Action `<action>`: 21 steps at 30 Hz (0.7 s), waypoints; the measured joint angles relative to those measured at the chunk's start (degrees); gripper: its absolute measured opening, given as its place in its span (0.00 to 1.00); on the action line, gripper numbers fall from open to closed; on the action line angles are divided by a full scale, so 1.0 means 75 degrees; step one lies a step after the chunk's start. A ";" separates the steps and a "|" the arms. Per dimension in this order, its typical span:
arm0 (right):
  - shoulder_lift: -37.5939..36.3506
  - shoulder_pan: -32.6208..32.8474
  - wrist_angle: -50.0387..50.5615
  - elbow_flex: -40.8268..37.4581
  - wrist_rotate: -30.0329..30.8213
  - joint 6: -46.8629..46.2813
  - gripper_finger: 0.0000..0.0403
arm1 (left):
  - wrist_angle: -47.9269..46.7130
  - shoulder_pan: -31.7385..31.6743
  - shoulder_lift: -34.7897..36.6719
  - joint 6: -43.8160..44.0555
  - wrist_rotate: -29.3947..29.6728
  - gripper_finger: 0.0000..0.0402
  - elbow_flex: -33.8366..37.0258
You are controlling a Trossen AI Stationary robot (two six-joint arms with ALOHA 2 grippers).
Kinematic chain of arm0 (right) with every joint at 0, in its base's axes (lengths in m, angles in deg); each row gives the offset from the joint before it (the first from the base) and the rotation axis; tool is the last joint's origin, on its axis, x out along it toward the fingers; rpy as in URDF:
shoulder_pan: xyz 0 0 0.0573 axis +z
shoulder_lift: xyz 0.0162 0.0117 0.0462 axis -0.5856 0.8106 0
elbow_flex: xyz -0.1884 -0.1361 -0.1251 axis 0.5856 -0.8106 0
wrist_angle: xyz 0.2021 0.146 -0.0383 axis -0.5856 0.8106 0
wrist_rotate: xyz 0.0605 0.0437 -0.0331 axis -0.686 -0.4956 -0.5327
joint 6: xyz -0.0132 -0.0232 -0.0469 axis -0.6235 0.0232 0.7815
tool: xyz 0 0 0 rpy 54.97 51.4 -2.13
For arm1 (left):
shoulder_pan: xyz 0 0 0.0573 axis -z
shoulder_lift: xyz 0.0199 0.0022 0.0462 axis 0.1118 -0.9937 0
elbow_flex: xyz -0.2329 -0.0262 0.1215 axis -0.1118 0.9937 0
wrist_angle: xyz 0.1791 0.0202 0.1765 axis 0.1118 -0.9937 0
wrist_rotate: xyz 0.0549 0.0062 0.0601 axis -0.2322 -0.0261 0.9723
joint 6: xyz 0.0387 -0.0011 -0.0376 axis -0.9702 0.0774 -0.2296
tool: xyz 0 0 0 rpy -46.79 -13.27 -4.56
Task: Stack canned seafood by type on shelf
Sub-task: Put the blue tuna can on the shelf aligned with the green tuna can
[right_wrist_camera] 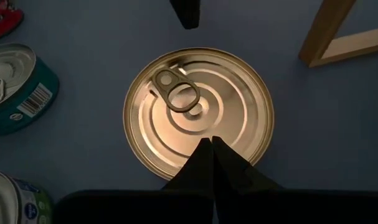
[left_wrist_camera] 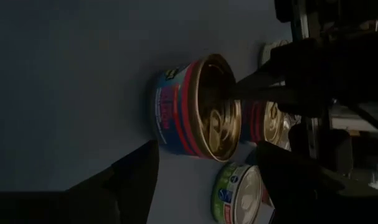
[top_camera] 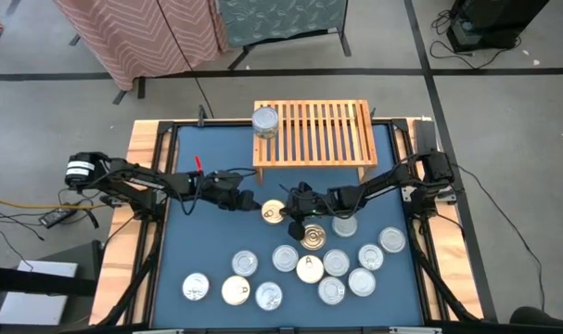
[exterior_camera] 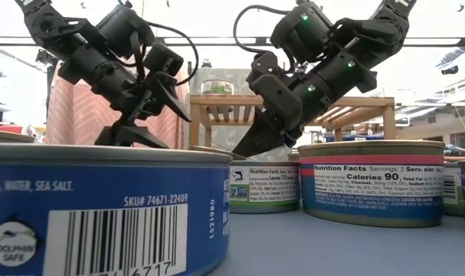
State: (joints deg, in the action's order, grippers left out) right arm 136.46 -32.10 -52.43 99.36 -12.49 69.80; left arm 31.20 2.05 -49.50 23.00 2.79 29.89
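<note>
The right gripper [right_wrist_camera: 212, 144], clenched empty, hovers over a gold-topped can [right_wrist_camera: 198, 113] in front of the shelf [top_camera: 313, 134]. The left gripper [top_camera: 250, 200], released, waits just left of it. One can [top_camera: 265, 122] stands on the shelf's left end.

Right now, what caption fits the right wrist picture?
Shut right gripper hovers over a gold can beside the shelf leg.

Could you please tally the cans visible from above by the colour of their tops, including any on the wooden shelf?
Silver-topped cans: 11, one of them on the shelf
Gold-topped cans: 2
Cream-topped cans: 2
Total: 15 cans visible in the high view; the arms may hide more.
</note>
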 joint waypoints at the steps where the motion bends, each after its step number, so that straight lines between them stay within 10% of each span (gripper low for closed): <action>1: 0.0000 0.0007 -0.0038 -0.0008 0.0024 0.0015 0.00 | 0.0074 0.0036 -0.0024 0.0041 0.0098 0.68 0.0000; 21: -0.0009 0.0007 -0.0321 -0.0226 0.0315 0.0053 0.00 | 0.1977 0.0486 -0.1356 0.1239 0.0561 0.68 0.0036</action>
State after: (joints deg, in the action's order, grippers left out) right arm 136.39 -32.05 -54.84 97.67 -10.13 70.20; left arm 46.03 5.70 -59.67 32.29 6.99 30.16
